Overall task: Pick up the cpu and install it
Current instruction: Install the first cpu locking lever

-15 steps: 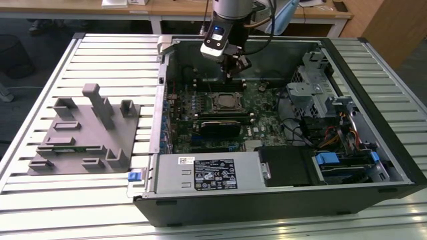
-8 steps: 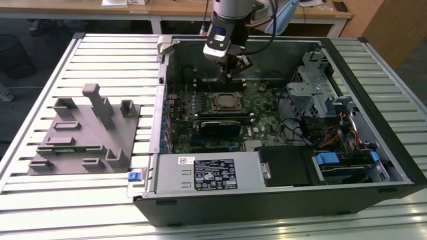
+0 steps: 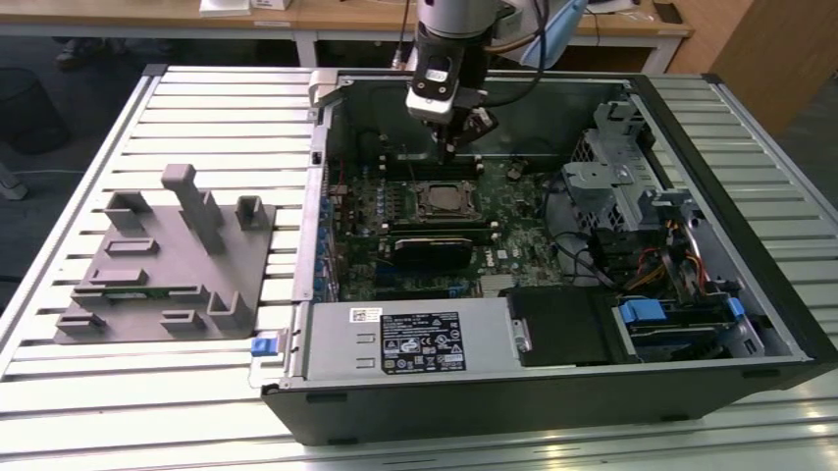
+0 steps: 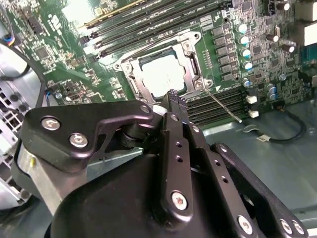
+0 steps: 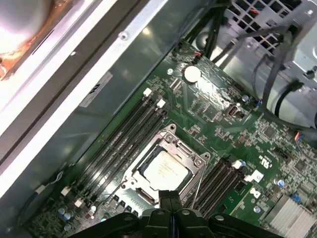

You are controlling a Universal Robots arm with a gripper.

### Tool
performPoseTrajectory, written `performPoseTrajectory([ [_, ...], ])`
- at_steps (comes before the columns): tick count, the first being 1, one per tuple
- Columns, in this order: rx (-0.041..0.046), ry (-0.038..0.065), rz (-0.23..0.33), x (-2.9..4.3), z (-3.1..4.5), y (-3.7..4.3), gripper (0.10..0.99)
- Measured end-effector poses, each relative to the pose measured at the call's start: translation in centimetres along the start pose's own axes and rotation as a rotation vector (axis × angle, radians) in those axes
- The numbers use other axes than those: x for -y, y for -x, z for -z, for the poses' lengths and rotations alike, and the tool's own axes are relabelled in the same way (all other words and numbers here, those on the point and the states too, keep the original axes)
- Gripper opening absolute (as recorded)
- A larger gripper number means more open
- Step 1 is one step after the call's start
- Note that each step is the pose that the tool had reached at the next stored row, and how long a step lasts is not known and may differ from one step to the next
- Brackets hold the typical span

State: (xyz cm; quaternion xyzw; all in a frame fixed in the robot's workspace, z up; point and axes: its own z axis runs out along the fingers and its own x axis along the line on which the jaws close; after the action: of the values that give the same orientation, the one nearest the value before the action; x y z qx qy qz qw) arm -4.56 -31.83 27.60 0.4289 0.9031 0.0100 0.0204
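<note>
One arm reaches down into an open computer case (image 3: 772, 324) lying on its side on a slatted counter (image 3: 157, 412). Gripper (image 3: 452, 147) sits in the upper middle of the exterior view, above the green motherboard (image 3: 524, 245), a little toward the top of the frame from the socket (image 3: 443, 199). Jaws pressed together, nothing between them; both wrist views show the two black fingers (image 4: 174, 106) meeting edge to edge with no gap. Cpu (image 5: 166, 169) already lies in the socket: pale silvery square, flat, framed by the metal bracket (image 5: 198, 161), in the lower middle of the first wrist view just above the finger tips (image 5: 171, 196). Second wrist view places the same cpu (image 4: 162, 74) at upper centre, with the fingers near it but apart from it. A thin wire lever (image 4: 223, 105) slants out from the socket's corner, lower right of the chip. Rows of black memory slots (image 5: 124, 136) flank the socket on both sides. Grey plastic holder (image 3: 171, 265) rests on the counter at the left of the exterior view, well apart from the case. Grey box with a white label (image 3: 406, 339) fills the case's lower middle; drive cage and cables (image 3: 654, 206) sit at its right.
</note>
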Motion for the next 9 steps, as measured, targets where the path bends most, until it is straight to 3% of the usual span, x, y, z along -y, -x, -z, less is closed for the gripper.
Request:
performPoseTrajectory([
  [9,-0.0036,0.003,0.100,0.00,0.00,0.00,0.106],
])
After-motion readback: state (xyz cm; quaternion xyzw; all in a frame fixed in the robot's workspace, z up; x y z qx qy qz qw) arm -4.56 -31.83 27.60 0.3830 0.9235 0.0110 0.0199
